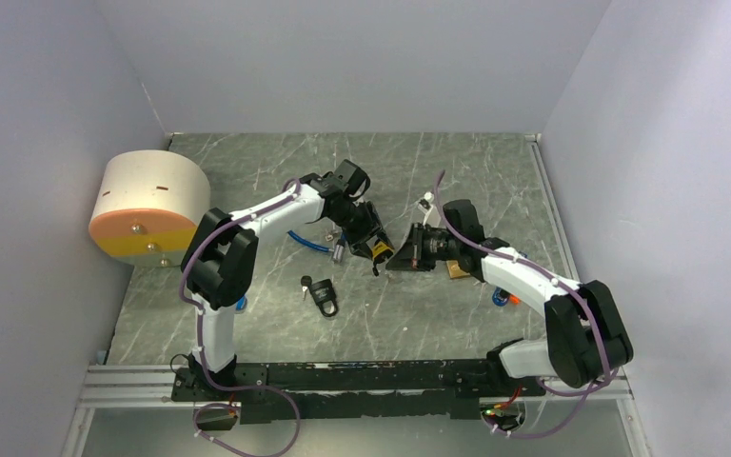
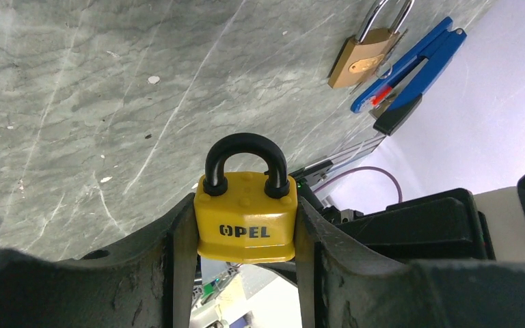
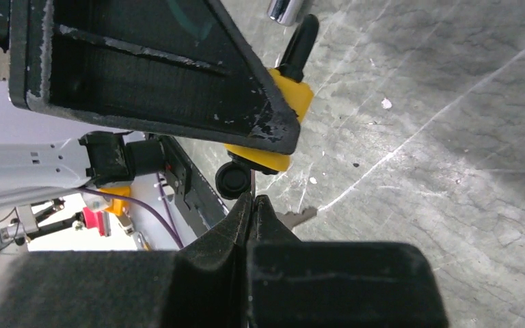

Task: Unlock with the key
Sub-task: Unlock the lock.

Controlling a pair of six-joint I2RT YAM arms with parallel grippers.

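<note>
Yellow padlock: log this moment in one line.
left hand: holding yellow padlock | shackle: closed | right hand: shut on black-headed key, near padlock's base

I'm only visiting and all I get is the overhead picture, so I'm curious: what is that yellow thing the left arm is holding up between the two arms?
Observer: A yellow padlock, clamped on both sides by the left gripper. Its wrist camera shows "OPEL" printed on the front.
Operator: Is it unlocked?
Observer: No. The black shackle has both legs seated in the body.
Operator: What is the right arm doing there?
Observer: The right gripper is pinched shut close to the padlock's base, holding a key with a small round black head.
</note>
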